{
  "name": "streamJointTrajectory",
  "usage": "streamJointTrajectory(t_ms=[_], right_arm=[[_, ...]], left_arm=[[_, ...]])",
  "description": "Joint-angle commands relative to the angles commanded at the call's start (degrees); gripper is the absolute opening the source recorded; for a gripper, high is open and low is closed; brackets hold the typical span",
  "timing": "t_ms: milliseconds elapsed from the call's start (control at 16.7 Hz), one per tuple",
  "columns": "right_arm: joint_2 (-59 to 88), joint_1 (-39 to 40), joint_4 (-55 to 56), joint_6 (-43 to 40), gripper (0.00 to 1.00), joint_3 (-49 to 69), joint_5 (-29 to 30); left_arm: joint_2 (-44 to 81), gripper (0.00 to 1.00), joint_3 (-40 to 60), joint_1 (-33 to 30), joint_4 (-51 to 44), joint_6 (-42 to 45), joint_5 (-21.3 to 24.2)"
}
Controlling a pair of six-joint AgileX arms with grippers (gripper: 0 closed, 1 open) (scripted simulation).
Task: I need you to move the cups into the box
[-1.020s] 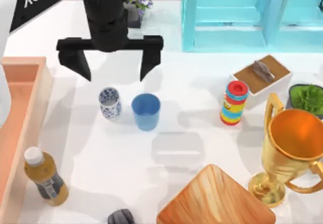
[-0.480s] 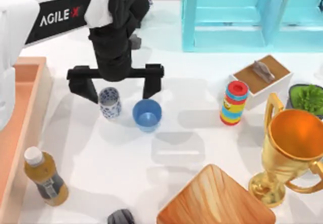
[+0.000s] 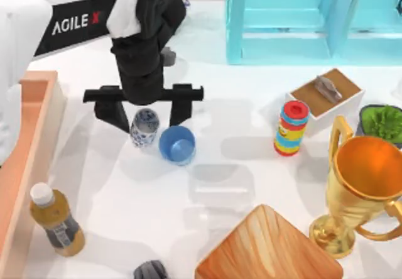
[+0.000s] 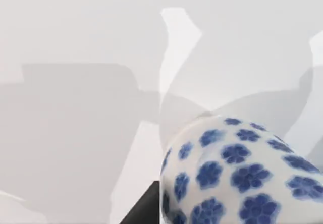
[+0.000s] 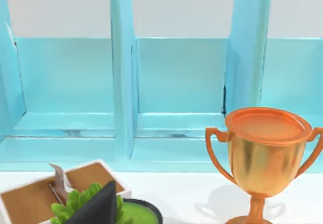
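Note:
The white cup with blue flowers (image 3: 144, 128) stands on the table left of centre, between the two black fingers of my left gripper (image 3: 146, 112), which is open and straddles it. The left wrist view shows this cup (image 4: 237, 173) very close, with a dark finger (image 4: 144, 210) beside it. The plain blue cup (image 3: 177, 144) sits just right of it, close under the gripper's right finger (image 3: 179, 108). The box (image 3: 39, 83), with orange-tan walls, lies along the table's left edge. My right gripper (image 5: 98, 209) is parked off to the right, facing the cabinet.
A bottle of amber drink (image 3: 56, 221) stands front left, near the box. A wooden board (image 3: 267, 247), a gold trophy (image 3: 364, 178), a colourful stacked toy (image 3: 291, 128), a small white box with a brown top (image 3: 326, 97) and a turquoise cabinet (image 3: 301, 18) take up the right side.
My left gripper came forward and down from behind the cups until its fingers stand either side of the floral cup. That cup shifted slightly right; the blue cup slid a little left and forward.

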Motion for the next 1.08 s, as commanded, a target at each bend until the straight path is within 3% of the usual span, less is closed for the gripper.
streamJointTrajectory(t_ms=[420, 1080], right_arm=[[0.0, 0.0, 0.0, 0.0, 1.0, 0.0, 0.0], [0.0, 0.0, 0.0, 0.0, 1.0, 0.0, 0.0]], left_arm=[[0.0, 0.02, 0.0, 0.0, 0.0, 0.0, 0.0], [-1.0, 0.0, 0.6, 0.9, -1.0, 0.9, 0.0]])
